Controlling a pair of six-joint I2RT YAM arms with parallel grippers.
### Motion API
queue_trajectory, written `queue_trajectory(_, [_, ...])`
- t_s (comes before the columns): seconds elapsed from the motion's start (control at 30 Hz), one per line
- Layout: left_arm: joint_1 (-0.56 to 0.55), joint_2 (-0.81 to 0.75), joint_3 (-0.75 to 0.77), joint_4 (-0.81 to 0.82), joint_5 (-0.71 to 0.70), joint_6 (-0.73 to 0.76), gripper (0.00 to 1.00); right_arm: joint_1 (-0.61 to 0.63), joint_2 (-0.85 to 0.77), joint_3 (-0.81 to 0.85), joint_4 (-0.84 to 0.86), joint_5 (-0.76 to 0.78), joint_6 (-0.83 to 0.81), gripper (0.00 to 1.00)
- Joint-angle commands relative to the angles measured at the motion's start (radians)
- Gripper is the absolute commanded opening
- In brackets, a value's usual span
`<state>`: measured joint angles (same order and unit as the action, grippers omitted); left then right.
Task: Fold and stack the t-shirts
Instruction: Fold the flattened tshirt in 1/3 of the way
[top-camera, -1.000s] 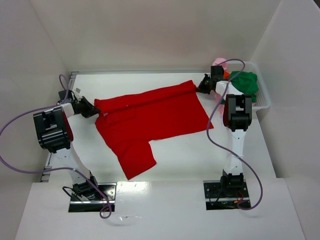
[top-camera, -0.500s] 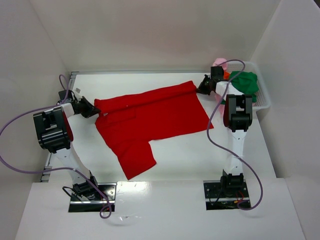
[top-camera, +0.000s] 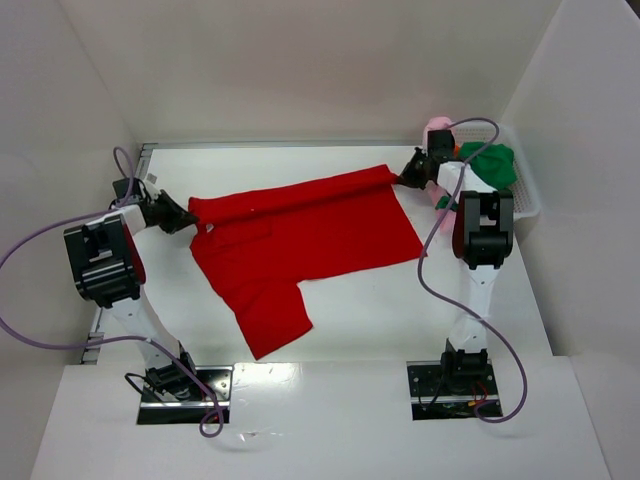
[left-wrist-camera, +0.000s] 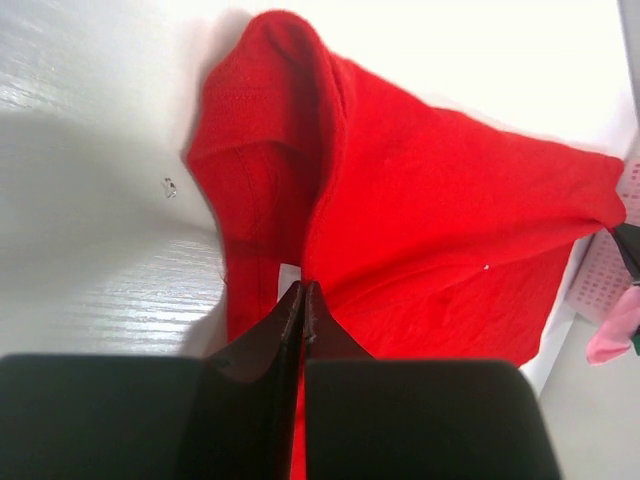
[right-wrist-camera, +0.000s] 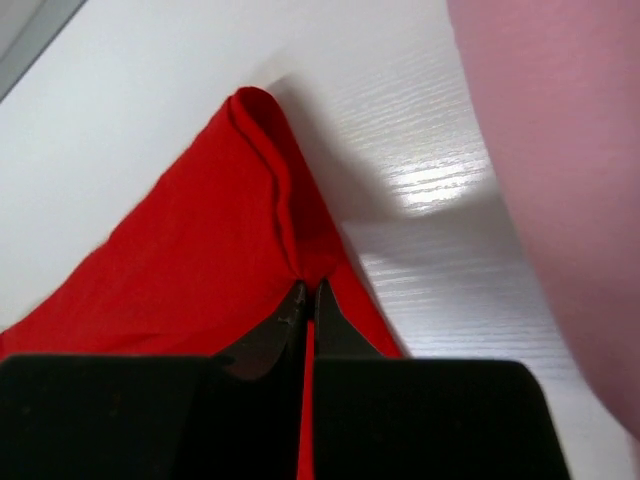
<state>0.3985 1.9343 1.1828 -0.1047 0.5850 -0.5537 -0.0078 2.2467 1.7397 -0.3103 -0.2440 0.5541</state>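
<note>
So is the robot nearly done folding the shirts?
Not nearly. Nothing is stacked yet. The red shirt lies spread on the table, its far edge folded over; the left end effector and right end effector each pinch one end of that edge. The green shirt and pink shirt wait in the basket.

Bright, even overhead light washes the white table (top-camera: 340, 330), with a glare patch at six o'clock in the top view. The red t-shirt (top-camera: 300, 235) casts only thin, soft shadows. In both wrist views the near black fingers (left-wrist-camera: 420, 420) blur, and sheen streaks the tabletop.
</note>
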Motion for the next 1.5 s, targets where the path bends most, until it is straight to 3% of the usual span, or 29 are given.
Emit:
queue_trajectory(0.0, [0.037,-0.061,0.035,0.011,-0.001,0.017,0.03,-0.041,-0.081,-0.015,0.004,0.032,0.012,0.00])
queue_trajectory(0.37, [0.037,-0.052,0.035,0.002,0.018,0.035,0.03,-0.050,-0.027,-0.055,0.022,-0.008,0.021,0.00])
queue_trajectory(0.53, [0.037,-0.043,0.044,0.002,0.018,0.035,0.03,-0.050,-0.018,-0.066,0.022,-0.018,0.010,0.07])
queue_trajectory(0.6, [0.037,-0.043,0.044,0.002,0.018,0.035,0.08,-0.050,-0.027,-0.066,0.022,-0.018,0.000,0.15])
queue_trajectory(0.63, [0.037,-0.043,0.044,0.002,0.018,0.035,0.10,-0.050,-0.027,-0.066,0.022,-0.018,-0.011,0.26])
queue_trajectory(0.83, [0.037,-0.072,0.044,0.002,0.029,0.035,0.28,-0.050,-0.070,-0.066,0.033,-0.029,-0.031,0.49])
queue_trajectory(1.0, [0.037,-0.130,0.044,-0.007,0.050,0.044,0.54,-0.041,-0.090,-0.034,0.033,-0.049,-0.040,0.55])
queue_trajectory(1.13, [0.037,-0.179,0.044,-0.027,0.072,0.066,0.65,-0.015,-0.099,-0.034,0.033,-0.049,-0.054,0.56])
queue_trajectory(1.47, [-0.004,-0.238,0.107,-0.119,0.095,0.193,0.71,0.107,-0.108,0.000,0.011,-0.049,-0.072,0.59])
